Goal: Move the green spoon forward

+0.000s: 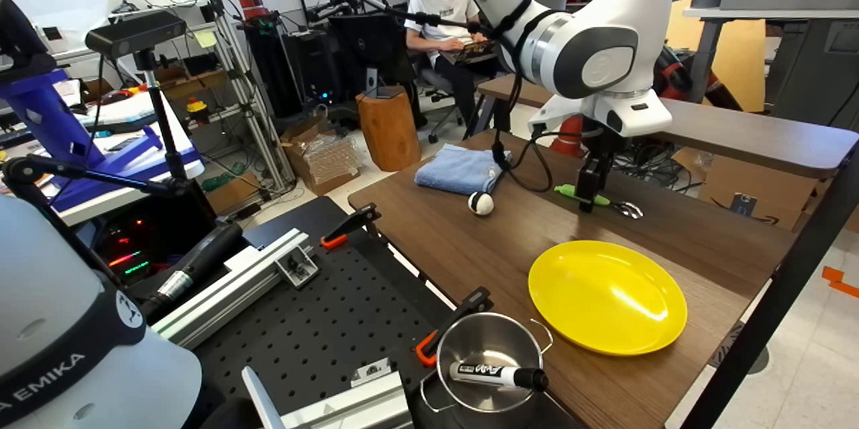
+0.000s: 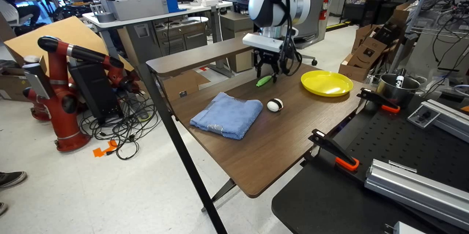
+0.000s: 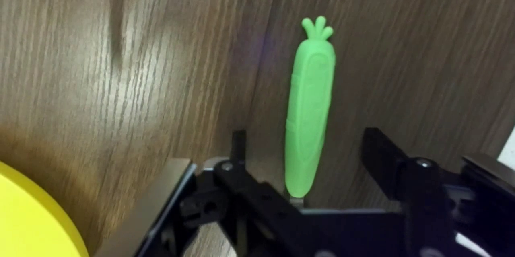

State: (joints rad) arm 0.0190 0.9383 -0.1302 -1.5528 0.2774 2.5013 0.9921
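Note:
The green spoon lies flat on the brown table. Its lime-green handle (image 3: 310, 108) shows whole in the wrist view, with a leafy tip at the top. In an exterior view the handle (image 1: 567, 191) and the silvery spoon end (image 1: 629, 209) stick out on either side of my gripper (image 1: 588, 201). The handle (image 2: 263, 81) also shows in an exterior view, below my gripper (image 2: 266, 74). In the wrist view my gripper (image 3: 304, 140) is open, one finger on each side of the handle, with gaps on both sides. The spoon end is hidden behind the gripper there.
A round yellow plate (image 1: 607, 298) lies on the table near the spoon; its edge shows in the wrist view (image 3: 32, 216). A white ball with a dark band (image 2: 274, 105) and a folded blue towel (image 2: 229, 115) lie nearby. A metal pot (image 1: 480, 338) holds a marker (image 1: 493, 374).

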